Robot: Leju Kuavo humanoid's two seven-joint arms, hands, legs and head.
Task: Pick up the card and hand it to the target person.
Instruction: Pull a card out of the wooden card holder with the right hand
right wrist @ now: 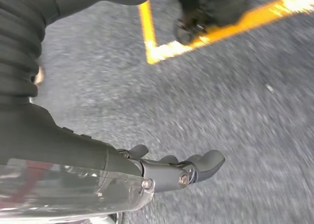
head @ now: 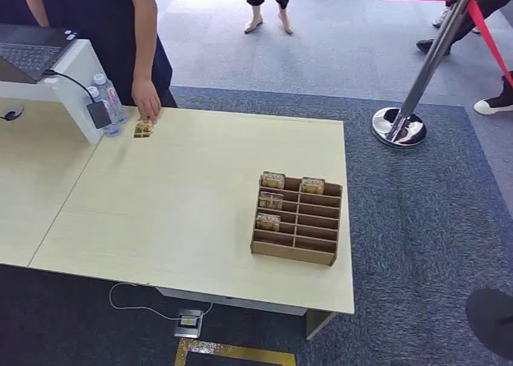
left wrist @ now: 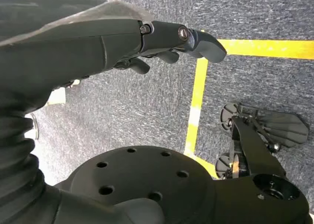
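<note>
Where grey carpet [head: 418, 222] spreads, a pale table [head: 181, 198] stands.

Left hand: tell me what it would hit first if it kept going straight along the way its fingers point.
Judging from the wrist view, the left hand hangs empty, its fingers stretched toward the grey carpet near the yellow floor line. The carpet probably comes first; depth is unclear.

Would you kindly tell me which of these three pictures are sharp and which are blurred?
Head view: sharp, evenly lit, the table and card rack crisp. Left wrist view: sharp, the left robot hand and yellow floor line clear. Right wrist view: carpet smeared by motion blur, the right robot hand sharper.
</note>
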